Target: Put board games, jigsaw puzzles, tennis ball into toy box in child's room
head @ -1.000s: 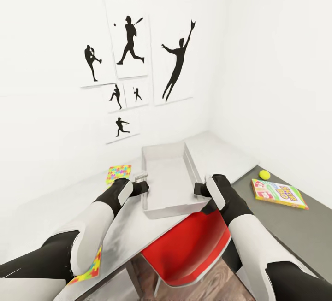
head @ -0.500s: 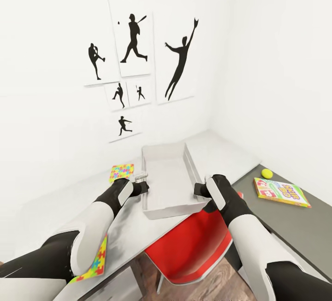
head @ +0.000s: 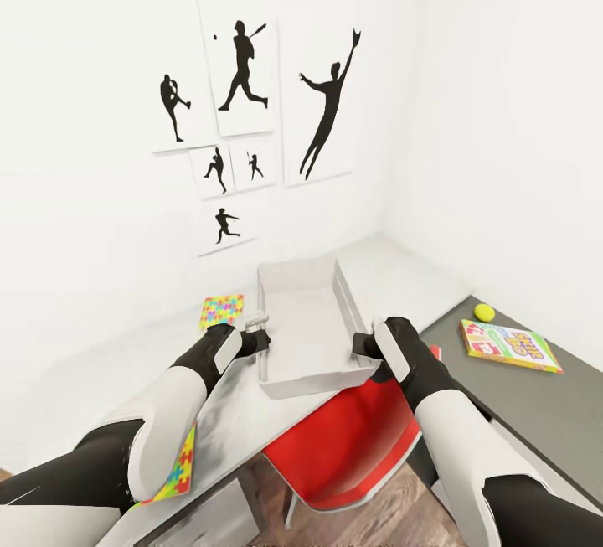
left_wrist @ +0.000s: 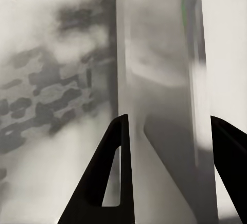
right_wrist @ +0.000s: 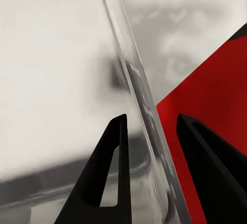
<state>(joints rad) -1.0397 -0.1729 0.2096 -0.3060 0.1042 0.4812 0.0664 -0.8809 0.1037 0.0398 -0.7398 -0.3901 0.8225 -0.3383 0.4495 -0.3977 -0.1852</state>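
**Grey bin gripped at both long walls**

The plain grey rectangular toy box (head: 306, 325) sits on the pale grey bench (head: 402, 279), empty, long axis running away from the robot. Left pincer (head: 258, 341) and right pincer (head: 362, 344) each straddle and clasp a side wall. The yellow-green tennis ball (head: 483, 312) lies beside a cartoon-printed board game (head: 509, 346).

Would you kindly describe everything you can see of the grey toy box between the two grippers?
The toy box is a plain pale grey rectangular bin with low, outward-sloping walls and nothing visible inside it. It sits on the pale table, its near end overhanging the edge above a red chair. The left gripper straddles its left wall and the right gripper its right wall, each with one finger on either side. Whether they actually squeeze the walls cannot be told.
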